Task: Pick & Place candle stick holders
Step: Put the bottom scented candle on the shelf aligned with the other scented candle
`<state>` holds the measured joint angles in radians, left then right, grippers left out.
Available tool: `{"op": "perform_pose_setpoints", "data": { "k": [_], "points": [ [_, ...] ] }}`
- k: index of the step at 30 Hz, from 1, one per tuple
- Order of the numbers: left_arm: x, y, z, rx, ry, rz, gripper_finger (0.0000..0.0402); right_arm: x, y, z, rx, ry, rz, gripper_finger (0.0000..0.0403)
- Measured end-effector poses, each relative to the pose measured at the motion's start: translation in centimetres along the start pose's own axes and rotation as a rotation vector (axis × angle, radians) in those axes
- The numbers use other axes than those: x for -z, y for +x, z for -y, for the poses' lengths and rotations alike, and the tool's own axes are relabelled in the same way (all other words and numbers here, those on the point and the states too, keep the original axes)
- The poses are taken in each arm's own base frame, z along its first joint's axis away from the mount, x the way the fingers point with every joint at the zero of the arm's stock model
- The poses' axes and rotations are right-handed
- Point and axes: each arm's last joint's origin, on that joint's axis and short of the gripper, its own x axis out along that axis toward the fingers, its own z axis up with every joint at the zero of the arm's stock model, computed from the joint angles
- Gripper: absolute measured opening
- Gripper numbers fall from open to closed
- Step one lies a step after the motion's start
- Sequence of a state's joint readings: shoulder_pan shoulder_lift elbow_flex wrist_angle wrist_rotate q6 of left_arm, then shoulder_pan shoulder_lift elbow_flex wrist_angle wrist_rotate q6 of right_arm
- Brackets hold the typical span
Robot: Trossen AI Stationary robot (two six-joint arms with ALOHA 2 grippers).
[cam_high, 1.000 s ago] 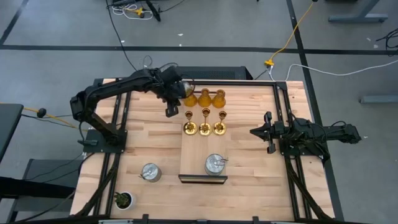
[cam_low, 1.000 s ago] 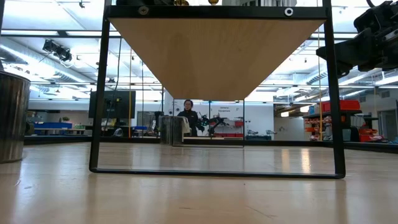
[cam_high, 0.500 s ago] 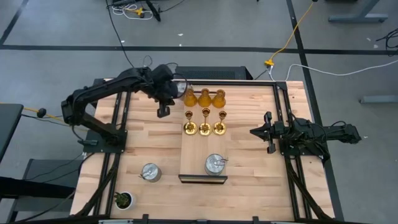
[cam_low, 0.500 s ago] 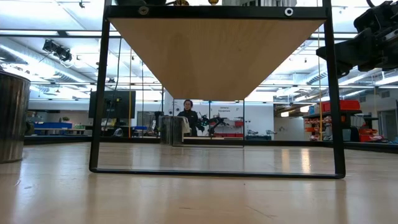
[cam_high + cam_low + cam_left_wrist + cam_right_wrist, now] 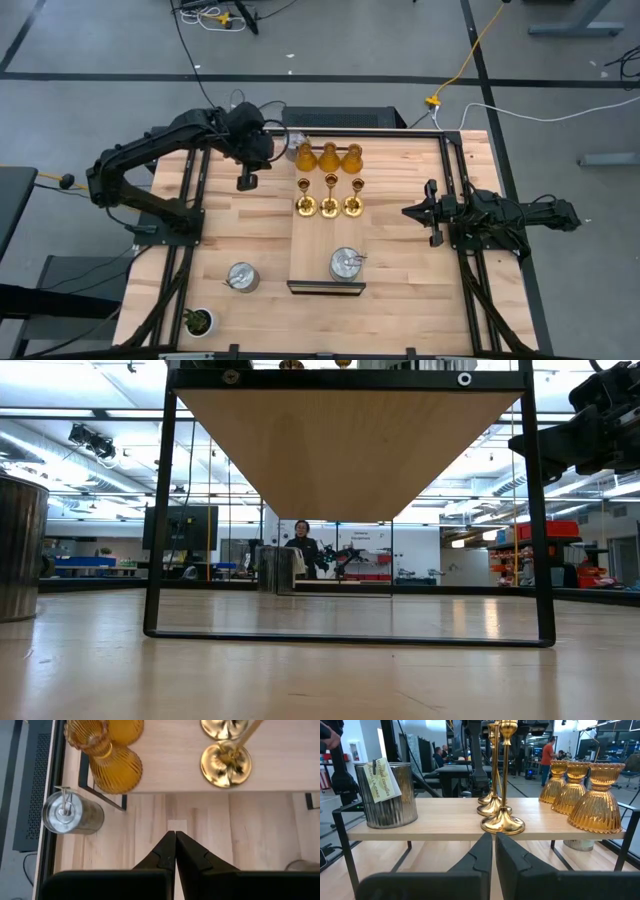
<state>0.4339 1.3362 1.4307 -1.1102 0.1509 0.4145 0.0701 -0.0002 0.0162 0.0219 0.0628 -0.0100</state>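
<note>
Since a second ago your left gripper (image 5: 244,182) has swung away from the amber holders (image 5: 329,157), fingers closed, holding nothing. Gold holders (image 5: 330,206) stand on the riser (image 5: 310,240); one silver holder (image 5: 346,264) too, another (image 5: 241,277) on the table, a third (image 5: 72,813) behind. Judgement: between picks; next, keep drawing back left. Right gripper (image 5: 432,213) waits closed, empty.

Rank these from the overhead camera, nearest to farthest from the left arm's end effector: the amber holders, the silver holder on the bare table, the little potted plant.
From the left end effector:
1. Amber holders, on the shelf's back row.
2. Silver holder, on the front left of the table.
3. Potted plant, front left corner.
</note>
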Motion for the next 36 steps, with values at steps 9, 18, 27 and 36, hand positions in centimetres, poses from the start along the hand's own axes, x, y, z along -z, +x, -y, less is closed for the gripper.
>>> {"op": "perform_pose_setpoints", "data": {
  "k": [9,18,27,36],
  "points": [
    [0.8,-0.2,1.1,0.025,0.018,-0.021,0.0014,0.0,0.0,0.0,0.0,0.0,0.0,0.0027],
    [4.6,1.7,3.1,0.036,0.046,-0.026,0.0016,0.0,0.0,0.0,0.0,0.0,0.0,0.0027],
    [5.7,1.1,4.5,0.048,0.085,-0.006,0.0033,0.0,0.0,0.0,0.0,0.0,0.0,0.0027],
    [5.5,0.6,6.3,0.111,0.236,0.025,0.0091,0.0,0.0,0.0,0.0,0.0,0.0,0.0027]
  ]
}}
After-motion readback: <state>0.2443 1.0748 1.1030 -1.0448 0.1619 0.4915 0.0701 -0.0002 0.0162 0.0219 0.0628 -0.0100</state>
